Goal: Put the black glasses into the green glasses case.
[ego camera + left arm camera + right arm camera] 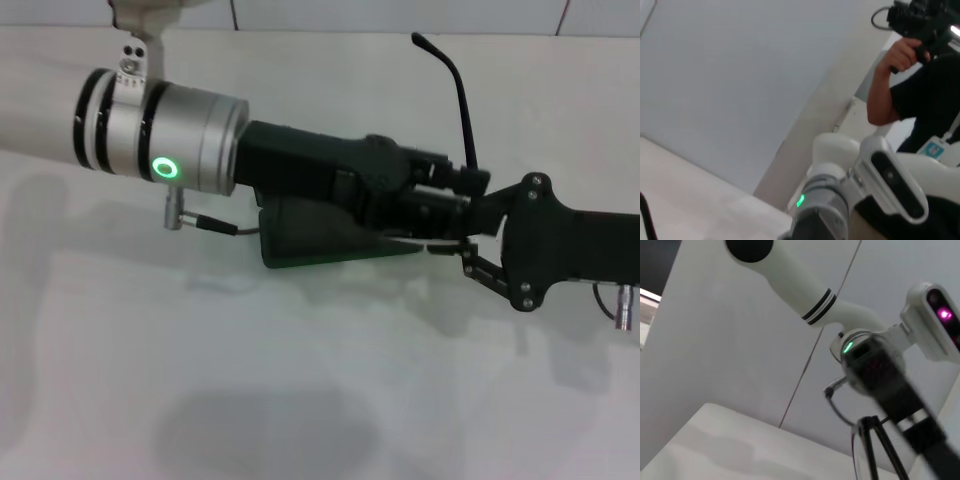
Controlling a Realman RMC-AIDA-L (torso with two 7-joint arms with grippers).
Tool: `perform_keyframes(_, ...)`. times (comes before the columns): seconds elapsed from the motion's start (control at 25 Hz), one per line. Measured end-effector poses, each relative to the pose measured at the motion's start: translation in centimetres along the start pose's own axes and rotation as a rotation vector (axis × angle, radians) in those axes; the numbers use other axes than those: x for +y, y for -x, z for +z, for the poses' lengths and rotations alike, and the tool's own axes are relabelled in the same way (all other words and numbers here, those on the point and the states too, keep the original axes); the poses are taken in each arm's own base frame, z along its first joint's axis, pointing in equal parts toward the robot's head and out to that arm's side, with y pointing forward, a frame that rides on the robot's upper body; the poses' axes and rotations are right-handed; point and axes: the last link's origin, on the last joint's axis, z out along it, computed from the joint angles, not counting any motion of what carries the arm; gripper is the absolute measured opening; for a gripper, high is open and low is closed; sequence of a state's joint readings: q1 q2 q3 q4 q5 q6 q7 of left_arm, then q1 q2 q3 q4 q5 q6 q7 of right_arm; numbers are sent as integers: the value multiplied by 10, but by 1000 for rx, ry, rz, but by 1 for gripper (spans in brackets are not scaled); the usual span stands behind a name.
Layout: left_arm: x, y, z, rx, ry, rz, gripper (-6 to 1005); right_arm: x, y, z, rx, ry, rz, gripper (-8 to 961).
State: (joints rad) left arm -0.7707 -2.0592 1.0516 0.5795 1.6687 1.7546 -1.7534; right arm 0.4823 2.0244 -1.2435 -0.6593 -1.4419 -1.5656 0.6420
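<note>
Both claws meet above the dark green hard-shell glasses case (pixel 330 240) on the white desk (pixel 300 380): left claw (pixel 440 195) and right claw (pixel 465 245), grips indiscernible; thin black-framed glasses (pixel 450 85) project upward.

A silver cylindrical wrist segment (pixel 175 135) is seen at the upper left of the head view, banded in black and white at one end and marked by a glowing green ring (pixel 164 167). A small metal plug with a thin black cable (pixel 205 224) is fitted beneath it. The left gripper (pixel 440 195) is matte black, as is the right gripper (pixel 470 250) — its angular housing dotted with silver screws (pixel 527 288). In the right wrist view a white arm link (pixel 800 287) carries two black stripes.
</note>
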Motion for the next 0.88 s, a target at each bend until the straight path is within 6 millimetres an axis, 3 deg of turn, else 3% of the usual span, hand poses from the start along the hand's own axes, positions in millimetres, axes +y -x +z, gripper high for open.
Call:
perform_keyframes(0.36,-2,-1,-37,181,-92,27,623,13,3,-5,-34,38,-28,103)
perform_keyframes(0.56,-25,16,-57,144,-297,24,623,27,20,-15,-148,96,-96,103)
perform_keyframes(0.76,-42,32,-43,68,-396,4,623,39,34,-10,-254,164,-129,103)
perform_keyframes(0.88,-40,30,-29,71,-366,38,623,40,33,8,-276,207,-85,103)
